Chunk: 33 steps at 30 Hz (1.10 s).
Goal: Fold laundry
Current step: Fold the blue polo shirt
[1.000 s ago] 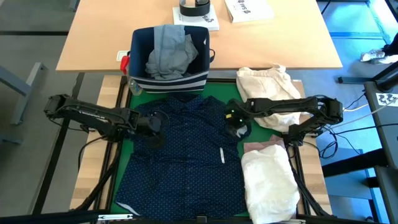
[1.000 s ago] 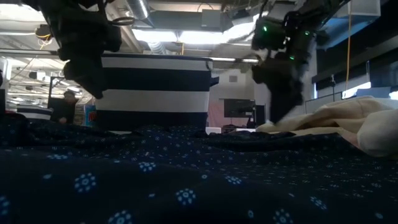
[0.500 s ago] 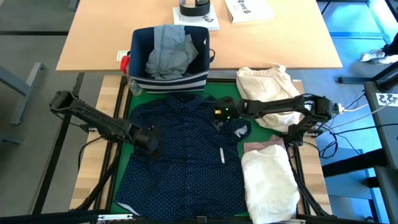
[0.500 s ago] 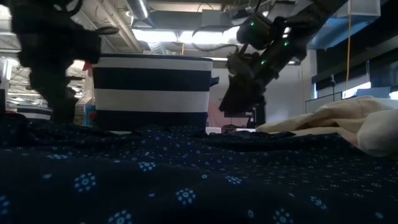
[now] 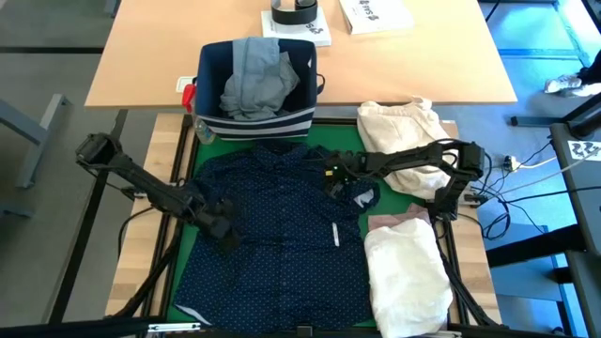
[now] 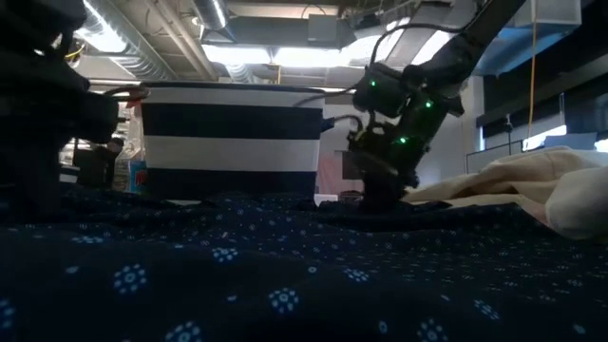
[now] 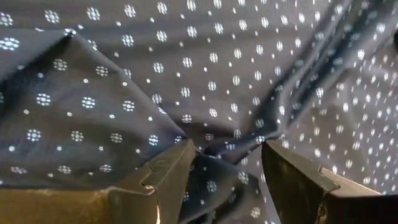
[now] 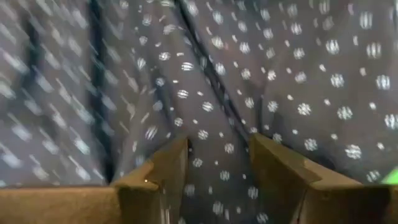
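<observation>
On the green mat, the navy dotted shirt [image 5: 282,235] lies spread as my left gripper [image 7: 227,165] and right gripper [image 8: 217,158], both spread over cloth, must next pinch it, I judge.

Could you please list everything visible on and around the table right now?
Navy white-dotted shirt: one, navy, spread flat on the green mat, centre.
Navy fabric bin with white stripes: one, navy and white, behind the shirt.
Light grey jeans: one, grey, bundled inside the bin.
Cream-beige cloth bundle: one, cream, behind the right arm.
White shirt: one, white, folded at the front right.
Pale pink top: one, pink, showing from under the white shirt's back edge.
Wooden table: one, tan, behind the bin.
Left claw: one, dark, open, on the shirt's left part.
Right claw: one, dark, open, on the shirt near the collar.
</observation>
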Motion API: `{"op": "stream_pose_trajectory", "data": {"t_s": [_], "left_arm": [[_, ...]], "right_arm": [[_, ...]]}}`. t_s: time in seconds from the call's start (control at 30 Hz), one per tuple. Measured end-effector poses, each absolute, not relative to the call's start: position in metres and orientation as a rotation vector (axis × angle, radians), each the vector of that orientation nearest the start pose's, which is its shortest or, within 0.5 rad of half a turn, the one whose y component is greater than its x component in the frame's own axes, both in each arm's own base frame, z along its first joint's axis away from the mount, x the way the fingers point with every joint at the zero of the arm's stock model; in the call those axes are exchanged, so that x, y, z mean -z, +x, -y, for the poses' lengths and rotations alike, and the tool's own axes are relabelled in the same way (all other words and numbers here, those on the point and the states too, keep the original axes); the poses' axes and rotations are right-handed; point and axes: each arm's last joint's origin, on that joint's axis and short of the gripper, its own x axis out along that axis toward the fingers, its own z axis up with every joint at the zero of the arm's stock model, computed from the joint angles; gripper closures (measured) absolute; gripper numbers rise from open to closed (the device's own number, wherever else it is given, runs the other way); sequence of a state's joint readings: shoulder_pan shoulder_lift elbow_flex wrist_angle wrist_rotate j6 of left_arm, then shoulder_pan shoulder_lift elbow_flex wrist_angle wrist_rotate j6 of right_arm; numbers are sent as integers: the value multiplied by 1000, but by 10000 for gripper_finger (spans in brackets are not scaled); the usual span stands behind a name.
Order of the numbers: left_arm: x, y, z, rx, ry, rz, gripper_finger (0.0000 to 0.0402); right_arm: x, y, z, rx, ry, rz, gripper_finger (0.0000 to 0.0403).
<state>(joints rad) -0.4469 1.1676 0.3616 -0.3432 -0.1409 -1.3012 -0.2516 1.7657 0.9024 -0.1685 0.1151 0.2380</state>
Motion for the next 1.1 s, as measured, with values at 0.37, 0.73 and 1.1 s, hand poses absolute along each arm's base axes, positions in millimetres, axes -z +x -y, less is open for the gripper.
{"op": "stream_pose_trajectory", "data": {"t_s": [0.37,0.73,1.1], "left_arm": [[-118,161,32,-573,-758,-1029,204],[-128,157,12,-431,-761,-1159,211],[-197,168,40,-279,-833,-999,229]], "right_arm": [[-126,292,80,629,365,-1205,228],[-131,291,62,702,397,-1206,228],[-194,328,61,509,425,-888,228]]}}
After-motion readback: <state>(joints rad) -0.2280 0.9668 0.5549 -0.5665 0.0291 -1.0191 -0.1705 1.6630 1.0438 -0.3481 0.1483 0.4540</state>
